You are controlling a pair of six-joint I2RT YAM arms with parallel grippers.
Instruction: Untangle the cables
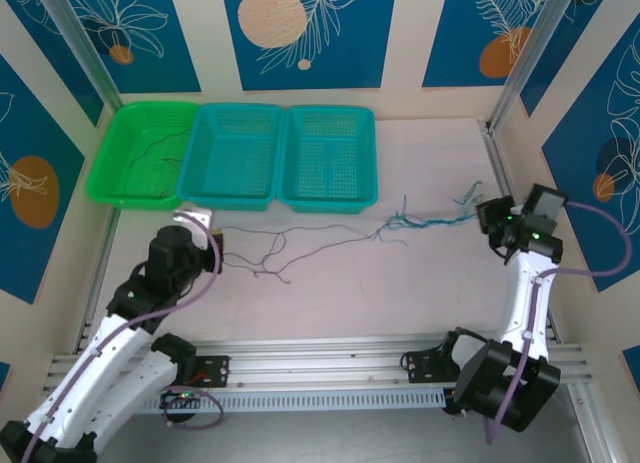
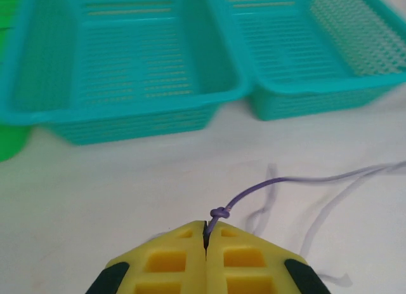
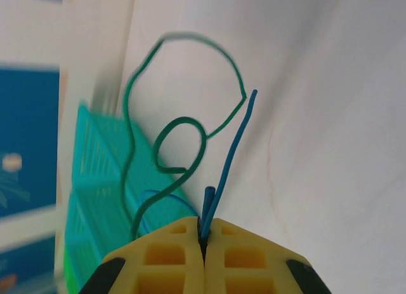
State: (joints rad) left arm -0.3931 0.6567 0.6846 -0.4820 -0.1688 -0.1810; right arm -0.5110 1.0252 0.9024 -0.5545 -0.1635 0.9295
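A thin purple cable (image 2: pixel 266 183) with a small knot near its end runs right from my left gripper (image 2: pixel 206 233), which is shut on it. From above, that purple-grey cable (image 1: pixel 300 245) trails across the table to a tangle (image 1: pixel 400 223) of blue and teal strands. My left gripper (image 1: pixel 212 245) sits at the table's left. My right gripper (image 3: pixel 205 229) is shut on blue cables (image 3: pixel 231 151), and a teal-green cable (image 3: pixel 181 138) loops beside them. From above, the right gripper (image 1: pixel 492 218) is at the far right. A dark cable (image 1: pixel 160 148) lies in the green basket.
Three baskets line the back: a green basket (image 1: pixel 110 183) at the left, then two teal baskets (image 1: pixel 232 198) (image 1: pixel 330 203). A metal post (image 1: pixel 495 153) and the wall stand close beside the right gripper.
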